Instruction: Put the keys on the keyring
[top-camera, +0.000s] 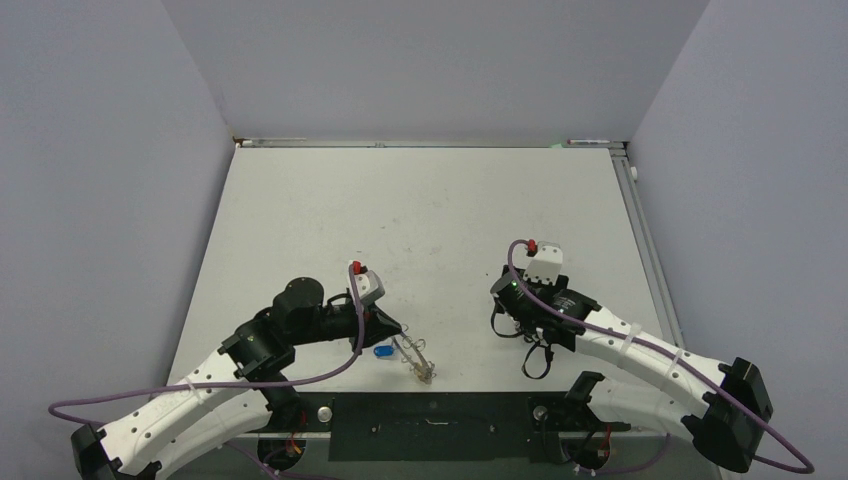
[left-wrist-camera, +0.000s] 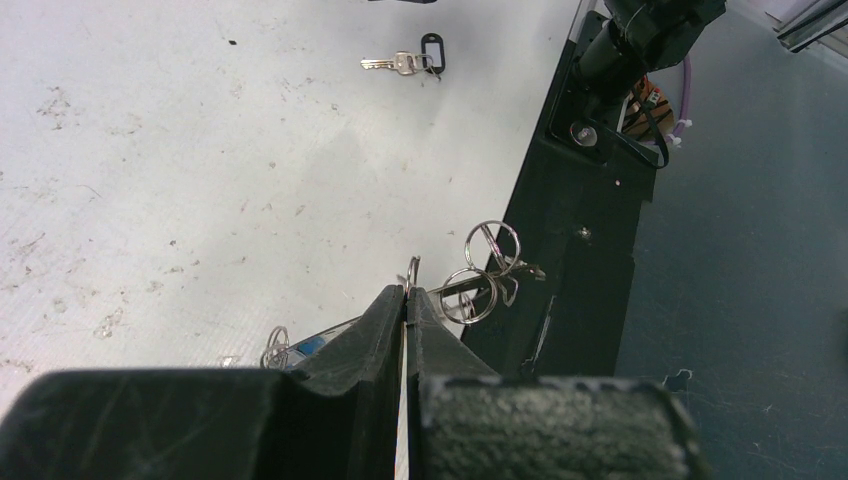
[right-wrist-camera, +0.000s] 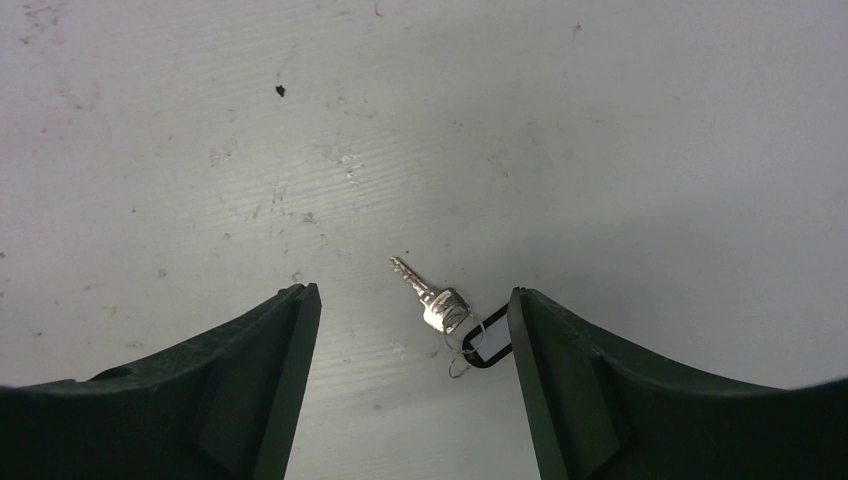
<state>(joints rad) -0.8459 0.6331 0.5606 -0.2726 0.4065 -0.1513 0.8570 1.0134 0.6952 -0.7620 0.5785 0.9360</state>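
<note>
- The left gripper has its fingers pressed together on the thin edge of the keyring, held up in the air over the near part of the table
- Several of the keyring's small wire loops stick out past the fingertips, over the seam between the white tabletop and the black base plate that carries the arm mounts
- From the overhead view, the keyring reaches from the left fingertips toward the near table edge, right of the left arm
- A blue tag lies just beside the keyring, on the left gripper's side; whether it hangs from a loop cannot be told
- The right gripper hovers over the right half of the table with its fingers spread wide and nothing between the pads
- A black-tagged key lies flat on the tabletop in the gap between those fingers, closer to the right-hand one and touching neither
- The key's silver blade points away from the wrist camera, and its black tag and small split ring trail toward the camera
- This key lies well apart from the keyring
</note>
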